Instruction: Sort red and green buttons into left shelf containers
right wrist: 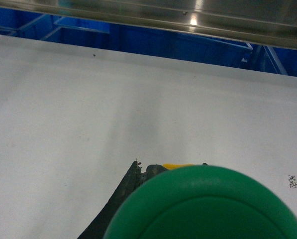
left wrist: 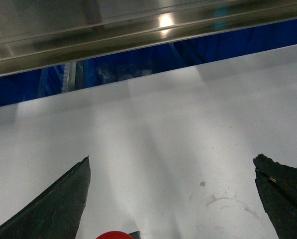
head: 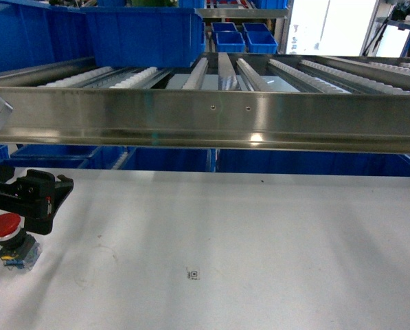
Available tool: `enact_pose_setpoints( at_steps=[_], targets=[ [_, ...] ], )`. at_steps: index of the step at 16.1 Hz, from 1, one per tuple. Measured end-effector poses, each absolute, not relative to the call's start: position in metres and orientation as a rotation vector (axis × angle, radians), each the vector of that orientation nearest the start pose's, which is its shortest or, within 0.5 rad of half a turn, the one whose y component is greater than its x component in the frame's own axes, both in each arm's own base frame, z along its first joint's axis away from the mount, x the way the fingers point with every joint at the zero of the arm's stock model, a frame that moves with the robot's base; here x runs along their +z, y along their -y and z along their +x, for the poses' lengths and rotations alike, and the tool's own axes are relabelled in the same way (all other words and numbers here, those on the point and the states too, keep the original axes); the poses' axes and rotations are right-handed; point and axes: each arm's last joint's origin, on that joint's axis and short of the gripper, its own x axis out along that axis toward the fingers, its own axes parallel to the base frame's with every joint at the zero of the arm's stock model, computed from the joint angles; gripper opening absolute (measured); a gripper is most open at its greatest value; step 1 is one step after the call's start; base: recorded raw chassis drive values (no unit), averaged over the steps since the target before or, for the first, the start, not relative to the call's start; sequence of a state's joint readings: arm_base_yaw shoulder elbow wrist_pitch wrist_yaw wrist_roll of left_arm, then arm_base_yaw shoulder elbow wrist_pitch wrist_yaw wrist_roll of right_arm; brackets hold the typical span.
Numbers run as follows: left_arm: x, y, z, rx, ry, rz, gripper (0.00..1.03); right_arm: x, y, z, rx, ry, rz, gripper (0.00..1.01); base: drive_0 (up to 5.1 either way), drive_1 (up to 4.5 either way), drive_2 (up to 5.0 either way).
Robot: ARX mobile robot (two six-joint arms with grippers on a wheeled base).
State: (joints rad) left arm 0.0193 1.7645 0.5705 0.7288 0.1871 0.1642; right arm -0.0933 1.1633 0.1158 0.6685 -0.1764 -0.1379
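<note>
Head view: a pale grey bench [head: 259, 247] fills the lower half, bearing faint scuff rings and a small square printed marker [head: 193, 274] near 6 o'clock. Across the middle runs a brushed steel rail [head: 211, 117] fronting a roller shelf, its lanes receding toward 12 o'clock. Large blue bins [head: 139, 34] stand on the shelf at 11 o'clock; smaller blue trays [head: 244, 38] lie beyond at 12 o'clock, and more blue bins show under the rail. At 9 o'clock the red button [head: 5, 230] stands upright on the bench, just beside the left gripper [head: 47, 199]. Left wrist view: the jaws stand wide apart, with the red cap at 6 o'clock between them. Right wrist view: the right gripper [right wrist: 138, 199] carries the green button [right wrist: 208, 204], whose cap fills 5 o'clock; only one dark finger shows beside it.
</note>
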Motion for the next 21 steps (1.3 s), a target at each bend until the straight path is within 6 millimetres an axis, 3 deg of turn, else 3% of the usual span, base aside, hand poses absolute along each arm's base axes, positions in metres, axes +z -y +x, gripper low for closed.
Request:
enact_pose_setpoints(
  at_steps=[4,10,13,15,17,20,21],
  targets=[
    [0.114,0.0,0.303,-0.202,-0.448,0.113,0.98,0.117,0.016,0.162,0.085,-0.404,-0.059,0.27,0.0,0.0,0.0],
    [0.094,-0.005,0.299,-0.072,-0.5,0.136,0.98,0.117,0.016,0.162,0.085,-0.402,-0.06,0.27,0.0,0.0,0.0],
    [0.046,-0.007,0.318,-0.053,-0.708,0.103,0.98,0.117,0.016,0.162,0.085,-0.402,-0.06,0.27,0.0,0.0,0.0],
    [0.042,-0.007,0.326,-0.071,-0.743,0.052,0.98,0.117,0.016,0.162,0.085,-0.402,-0.06,0.27,0.0,0.0,0.0],
    [0.037,-0.003,0.32,-0.031,-0.776,0.061,0.55,0.117,0.016,0.162,0.085,-0.401,-0.06,0.27,0.0,0.0,0.0],
    [0.038,-0.001,0.319,-0.031,-0.778,0.066,0.43,0.117,0.016,0.162,0.085,-0.401,-0.06,0.27,0.0,0.0,0.0],
    [0.04,0.001,0.316,-0.038,-0.77,0.067,0.32,0.117,0.016,0.162,0.085,-0.402,-0.06,0.27,0.0,0.0,0.0]
  ],
)
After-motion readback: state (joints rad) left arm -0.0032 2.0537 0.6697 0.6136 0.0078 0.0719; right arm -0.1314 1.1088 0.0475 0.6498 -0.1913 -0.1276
